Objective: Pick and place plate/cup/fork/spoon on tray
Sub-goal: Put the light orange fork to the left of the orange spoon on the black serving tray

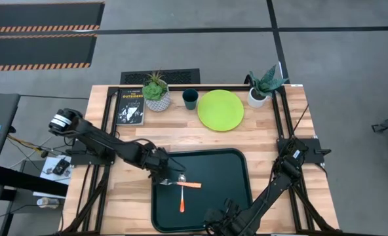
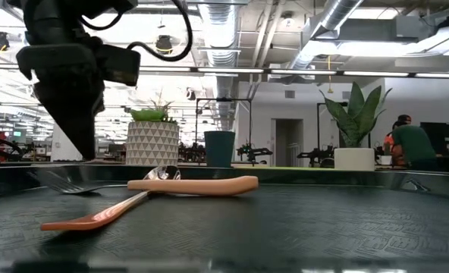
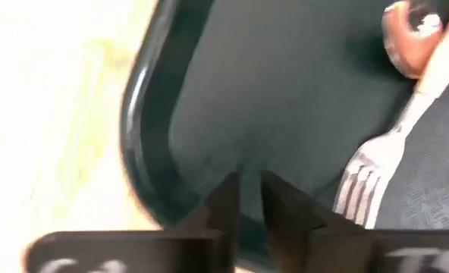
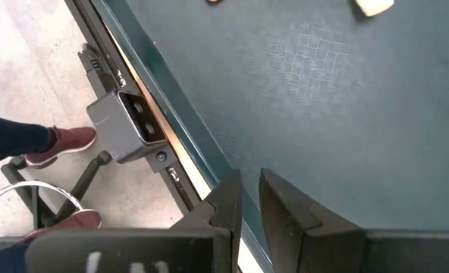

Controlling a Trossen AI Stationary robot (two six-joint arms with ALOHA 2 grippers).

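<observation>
On tray [image 1: 236, 196], near front edge of counter [image 1: 181, 134]: fork [image 1: 181, 184] and spoon [image 1: 181, 196] crossed. Left pincer [image 1: 160, 172] at tray's left rim, nearly closed, empty. Cup [image 1: 190, 99] and plate [image 1: 220, 109] sit by back edge, straight behind it; left arm nearer. Right pincer [image 1: 221, 221] at front edge, nearly closed, empty.

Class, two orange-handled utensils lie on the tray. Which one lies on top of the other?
The fork: its handle crosses over the spoon near the spoon's bowl, and its tined head points toward the left pincer.
</observation>
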